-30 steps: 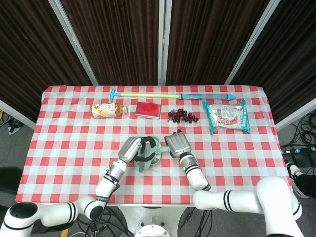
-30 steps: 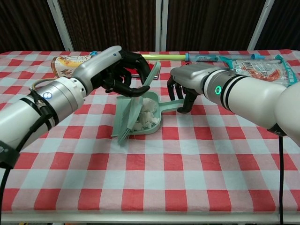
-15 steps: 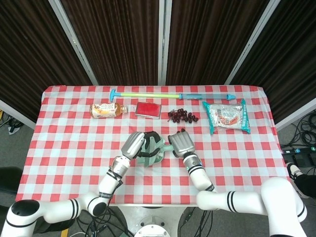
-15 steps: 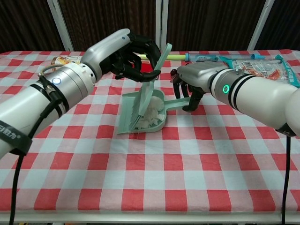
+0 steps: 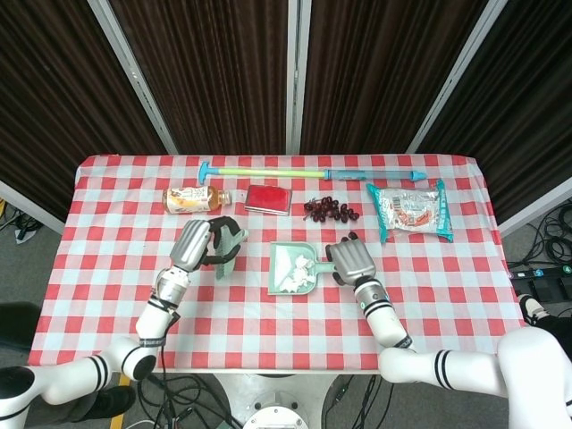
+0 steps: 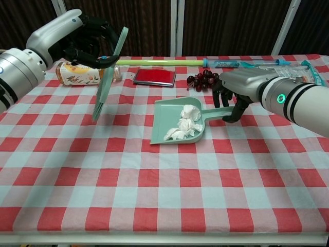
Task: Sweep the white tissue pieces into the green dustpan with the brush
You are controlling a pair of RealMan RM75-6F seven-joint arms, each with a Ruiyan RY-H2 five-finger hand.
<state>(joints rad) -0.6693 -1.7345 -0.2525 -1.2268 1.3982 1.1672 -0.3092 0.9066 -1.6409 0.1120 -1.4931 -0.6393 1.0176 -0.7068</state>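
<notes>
Your right hand (image 6: 232, 99) is opening at the dustpan (image 6: 177, 121) handle, and the handle itself shows running in under the fingers (image 5: 350, 249) in both views. From the head view the brush (image 5: 229, 254) is partly tucked under your left hand (image 5: 198, 244) — much of the green shows beside and below it. The chest view shows it better: the left hand (image 6: 85, 42) holds the brush (image 6: 107, 72) raised above the table (image 6: 164, 195), bristles pointing down, well left of the pan. The left forearm is cut off at the frame edge there.

The tissue (image 6: 186, 123) lies piled inside the pan, toward its back wall near the handle; no loose scraps can be made out on the cloth around it.

Since a second ago, the brush has left the pan — then its bristles stood in the pan mouth among the tissue, now it hangs clear to the left. The pan has shifted rightward with your right hand, and its contents are now plainly visible from above.
</notes>
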